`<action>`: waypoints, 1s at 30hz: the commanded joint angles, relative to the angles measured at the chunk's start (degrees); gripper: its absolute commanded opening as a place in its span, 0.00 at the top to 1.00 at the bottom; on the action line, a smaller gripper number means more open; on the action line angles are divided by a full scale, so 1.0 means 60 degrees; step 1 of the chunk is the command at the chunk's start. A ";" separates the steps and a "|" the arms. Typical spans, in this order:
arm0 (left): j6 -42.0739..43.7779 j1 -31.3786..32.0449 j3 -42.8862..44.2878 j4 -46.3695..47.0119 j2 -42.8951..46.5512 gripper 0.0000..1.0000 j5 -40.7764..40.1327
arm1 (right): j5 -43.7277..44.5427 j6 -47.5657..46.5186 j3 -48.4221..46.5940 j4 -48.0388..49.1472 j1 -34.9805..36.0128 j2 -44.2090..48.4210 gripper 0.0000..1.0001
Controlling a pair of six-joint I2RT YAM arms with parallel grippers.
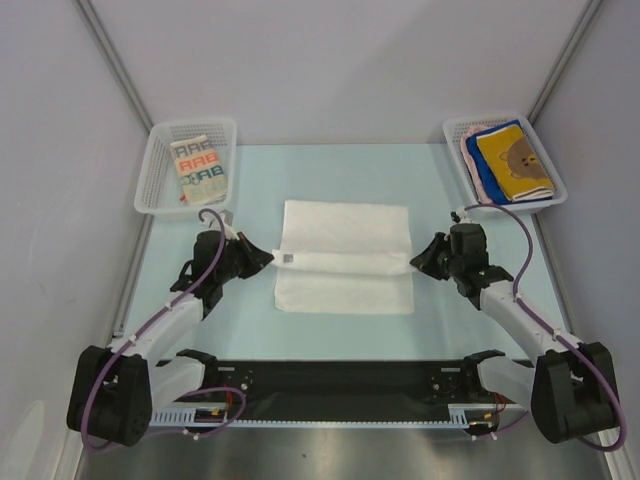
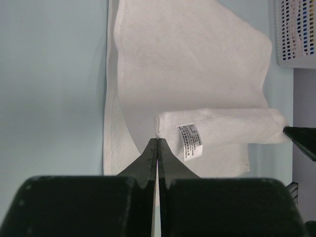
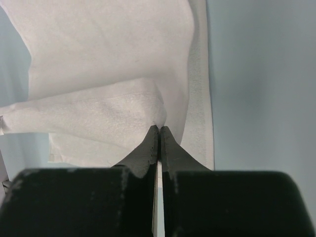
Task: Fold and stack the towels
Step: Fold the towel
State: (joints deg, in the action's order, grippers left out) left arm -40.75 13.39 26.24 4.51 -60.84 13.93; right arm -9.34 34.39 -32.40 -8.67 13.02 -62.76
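A plain white towel point(image 1: 345, 285) lies spread on the table's middle, with a raised fold point(image 1: 345, 262) running across it from side to side. My left gripper point(image 1: 272, 258) is shut on the fold's left end, beside a small printed tag point(image 2: 190, 142). At the fold's right end, my right gripper point(image 1: 413, 262) is shut on the cloth. In the left wrist view the closed tips point(image 2: 157, 140) meet the towel point(image 2: 187, 64) at its folded corner. The right wrist view has the cloth point(image 3: 108, 54) bunched at the closed tips point(image 3: 159, 127).
A white mesh basket point(image 1: 150, 185) at the back left holds a cream lettered towel point(image 1: 197, 168). Another basket point(image 1: 452, 128) at the back right holds a yellow bear towel point(image 1: 515, 160) on a blue one point(image 1: 483, 175). Grey walls close both sides.
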 commanded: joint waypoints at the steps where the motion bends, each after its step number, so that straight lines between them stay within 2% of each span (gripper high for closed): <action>1: -0.0137 0.0010 -0.0096 0.0024 0.0340 1.00 0.0211 | 0.0195 0.0112 0.0054 -0.0108 0.0043 0.0323 1.00; 30: -0.0532 0.0054 -0.1151 0.0010 0.0457 0.98 0.0739 | 0.0166 0.0538 0.0962 -0.0196 0.0145 0.0426 1.00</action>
State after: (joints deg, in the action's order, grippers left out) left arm -43.38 13.45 19.18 2.98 -59.02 17.37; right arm -9.30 37.32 -26.35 -10.50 13.56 -60.80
